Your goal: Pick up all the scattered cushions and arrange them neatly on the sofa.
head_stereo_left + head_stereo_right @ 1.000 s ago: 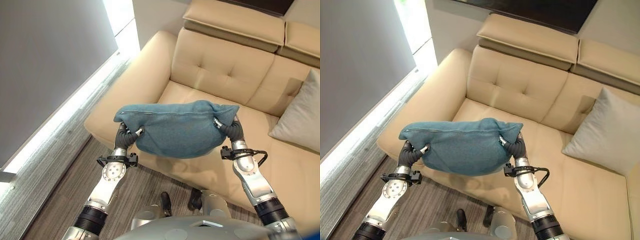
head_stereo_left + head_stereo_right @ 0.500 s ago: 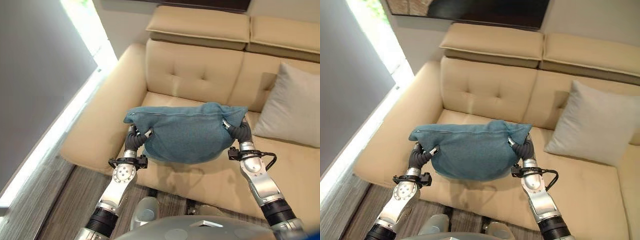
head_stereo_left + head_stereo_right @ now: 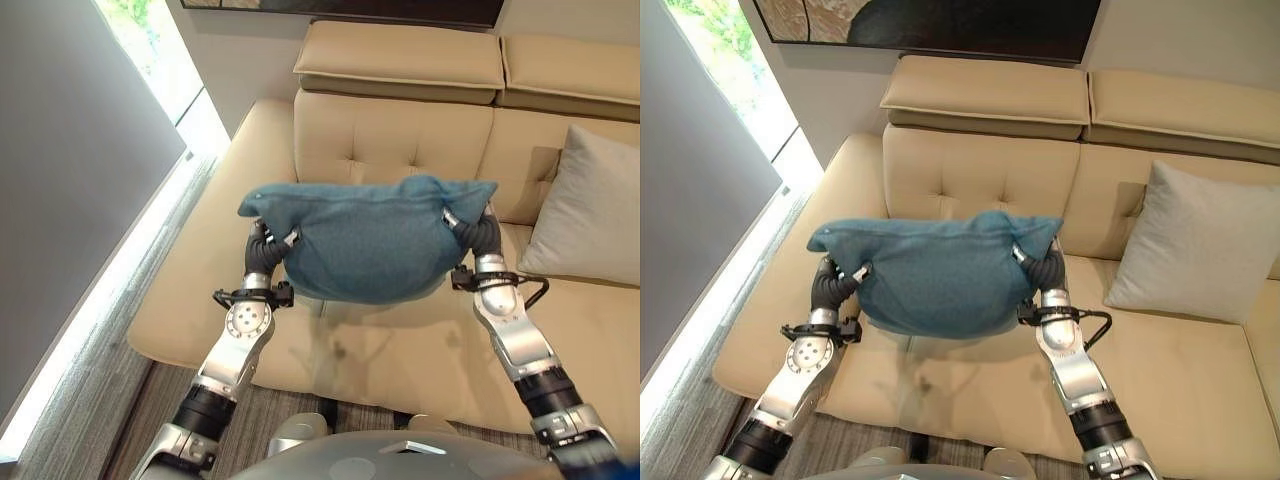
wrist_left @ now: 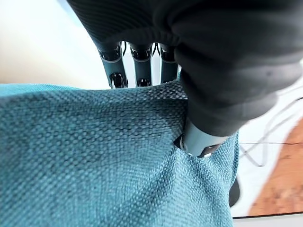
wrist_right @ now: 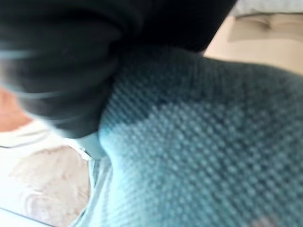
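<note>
Teal woven fabric marks the cushion [image 3: 368, 238], which sits at the centre of the frame in both eye views, held up off the seat of the beige leather sofa [image 3: 395, 140] between the two hands. Its long edge runs roughly level from left to right, and its shadow falls on the seat cushion below.

Left hand [image 3: 263, 250]: at the cushion's left end, centre-left of the frame. In the left wrist view the fingers [image 4: 115, 71] run over the cushion's edge while the thumb [image 4: 199, 142] presses into the cloth from the near face, so the fabric is pinched between them.

Right hand [image 3: 478, 234]: at the cushion's right end, centre-right of the frame, its dark cover against the corner of the cloth. In the right wrist view the cover lies tight against the teal weave and the fingers are hidden, so their state cannot be told.

Other items: a light grey cushion [image 3: 1202, 250] leans upright against the sofa back at the right of the frame, well apart from the teal one. A dark framed picture [image 3: 930, 20] hangs on the wall above the sofa, along the top edge. Grey wood-grain floor [image 3: 95, 400] runs along the lower left.
</note>
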Robot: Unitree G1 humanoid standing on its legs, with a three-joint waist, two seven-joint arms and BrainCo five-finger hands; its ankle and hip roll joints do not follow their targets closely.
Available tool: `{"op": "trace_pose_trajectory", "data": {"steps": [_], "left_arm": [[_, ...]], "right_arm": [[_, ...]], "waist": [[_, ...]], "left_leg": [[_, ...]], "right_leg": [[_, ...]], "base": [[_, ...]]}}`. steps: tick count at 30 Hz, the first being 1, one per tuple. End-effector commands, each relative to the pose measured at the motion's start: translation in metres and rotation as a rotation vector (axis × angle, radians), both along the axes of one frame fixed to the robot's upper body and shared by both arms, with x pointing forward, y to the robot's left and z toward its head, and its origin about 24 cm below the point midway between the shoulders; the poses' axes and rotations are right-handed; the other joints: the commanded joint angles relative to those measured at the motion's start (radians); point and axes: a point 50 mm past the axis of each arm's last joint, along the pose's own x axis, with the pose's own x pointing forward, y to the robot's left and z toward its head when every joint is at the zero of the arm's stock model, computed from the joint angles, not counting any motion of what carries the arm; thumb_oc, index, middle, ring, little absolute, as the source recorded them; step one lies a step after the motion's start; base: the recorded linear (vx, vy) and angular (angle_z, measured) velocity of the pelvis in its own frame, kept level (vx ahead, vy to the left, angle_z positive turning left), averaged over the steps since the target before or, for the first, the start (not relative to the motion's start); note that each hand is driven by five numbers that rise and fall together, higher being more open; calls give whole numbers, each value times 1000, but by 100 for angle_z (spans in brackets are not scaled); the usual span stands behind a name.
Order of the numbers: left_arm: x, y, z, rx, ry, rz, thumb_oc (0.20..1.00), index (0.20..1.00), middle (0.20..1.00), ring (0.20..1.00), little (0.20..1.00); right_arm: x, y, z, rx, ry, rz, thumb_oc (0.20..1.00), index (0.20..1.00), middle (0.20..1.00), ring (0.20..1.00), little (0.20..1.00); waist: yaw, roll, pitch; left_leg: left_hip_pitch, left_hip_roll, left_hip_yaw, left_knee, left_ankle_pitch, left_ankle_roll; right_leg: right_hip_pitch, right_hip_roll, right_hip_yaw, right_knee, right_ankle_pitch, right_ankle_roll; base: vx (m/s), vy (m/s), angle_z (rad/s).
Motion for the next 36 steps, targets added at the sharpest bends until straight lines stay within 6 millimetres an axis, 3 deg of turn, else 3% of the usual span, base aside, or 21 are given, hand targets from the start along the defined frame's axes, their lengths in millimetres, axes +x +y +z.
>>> {"op": "trace_pose_trajectory", "data": {"steps": [1,6,8,9,19,26,36], "left_arm": [[29,-14,61,39,-287,-32,200,200,200,200,200],[51,-25,89,27,-362,-33,200,200,200,200,200],[67,-35,116,46,-428,-47,200,200,200,200,200],[80,-39,140,68,-480,-42,200,200,200,200,200],[109,-37,197,152,-563,-10,200,200,200,200,200],[116,-34,202,164,-545,-2,200,200,200,200,200],[122,-36,175,168,-441,-7,200,200,200,200,200]], "right_arm": [[19,14,52,20,-241,20,200,200,200,200,200],[34,22,77,33,-315,7,200,200,200,200,200],[46,27,99,32,-378,-14,200,200,200,200,200],[56,28,120,24,-428,-42,200,200,200,200,200],[82,29,176,-39,-525,-90,200,200,200,200,200],[90,20,189,-75,-528,-132,200,200,200,200,200],[100,16,166,-116,-416,-149,200,200,200,200,200]], "waist": [[2,-30,-61],[-5,-26,-42],[-13,-23,-23],[-21,-18,-9],[-47,-11,-23],[-47,-9,-23],[-45,-13,-39]], "left_leg": [[-3,7,5,6,-109,-40],[-51,11,5,6,-93,-46],[-110,18,3,6,-75,-53],[-172,21,-2,6,-52,-61],[-377,13,-6,6,17,-82],[-435,14,-11,6,36,-91],[-471,16,-23,6,39,-98]], "right_leg": [[-10,-35,-13,5,-36,101],[-62,-32,-14,5,-25,103],[-120,-30,-16,5,-13,104],[-184,-27,-12,5,6,105],[-388,-34,-7,5,66,108],[-448,-36,-12,5,79,111],[-486,-33,-14,5,81,112]], "base": [[-40,-12,1],[-95,-13,2],[-227,-26,1],[-183,-18,1],[-84,-2,-3],[-10,-10,-3],[1,-3,0]]}}
